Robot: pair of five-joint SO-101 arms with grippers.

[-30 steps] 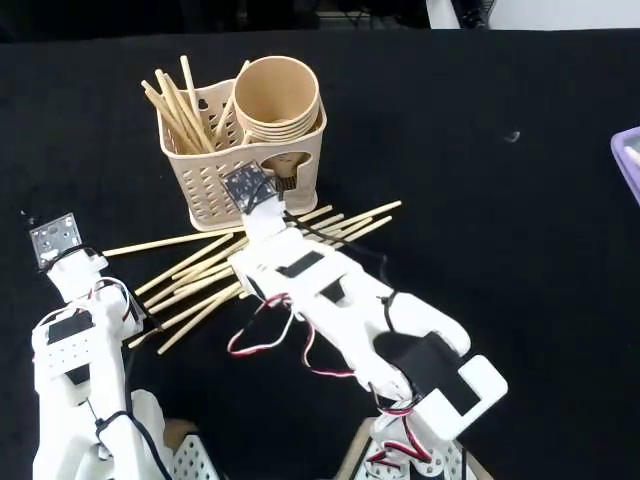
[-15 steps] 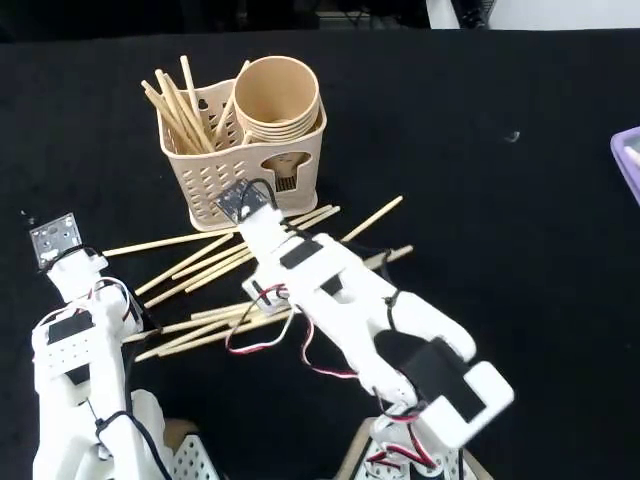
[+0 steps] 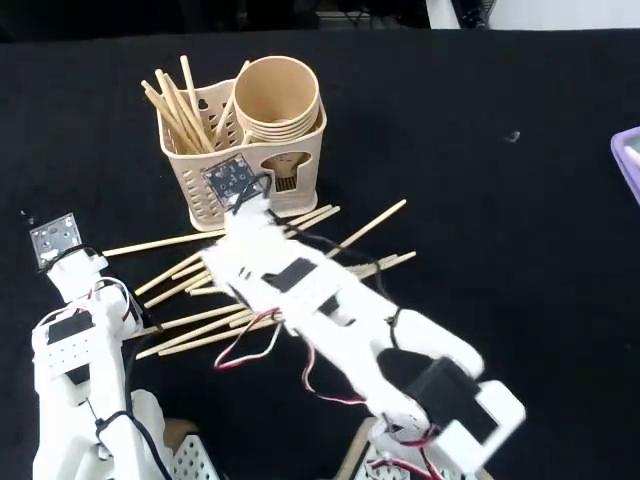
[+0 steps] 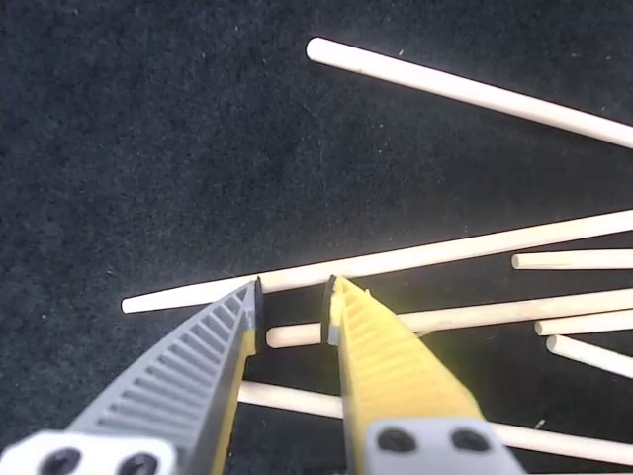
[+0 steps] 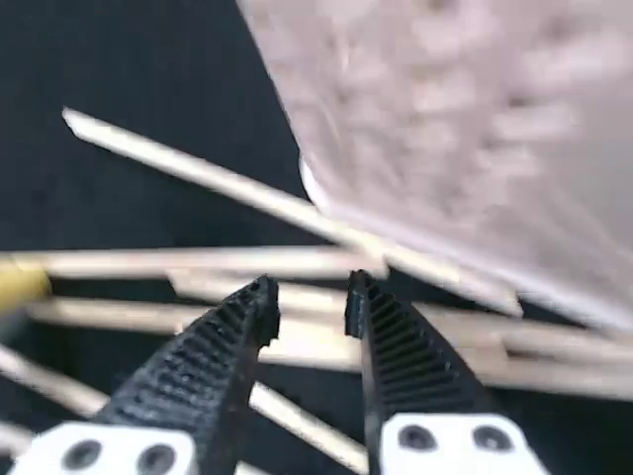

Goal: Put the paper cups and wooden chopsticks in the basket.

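The right hand [image 5: 309,292], narrowly open and empty, hangs over the loose chopsticks [image 3: 380,264] on the tabletop [image 3: 480,200] just beside the basket [image 3: 195,185]. The left hand [image 4: 293,297], also narrowly open, hovers above chopstick ends at the pile's edge

The basket [image 3: 215,188] is sitting toward the back left of the table [image 3: 490,260]. The paper cups [image 3: 277,95] are standing stacked in its right compartment, and a bundle of chopsticks [image 3: 175,100] is leaning in its left one. Loose chopsticks [image 4: 445,250] are lying scattered on the table in front of the basket. I am holding my right claw [image 5: 309,297] over that pile, just before the basket's front wall, and my left claw [image 4: 293,297] over stick ends at the pile's left side.
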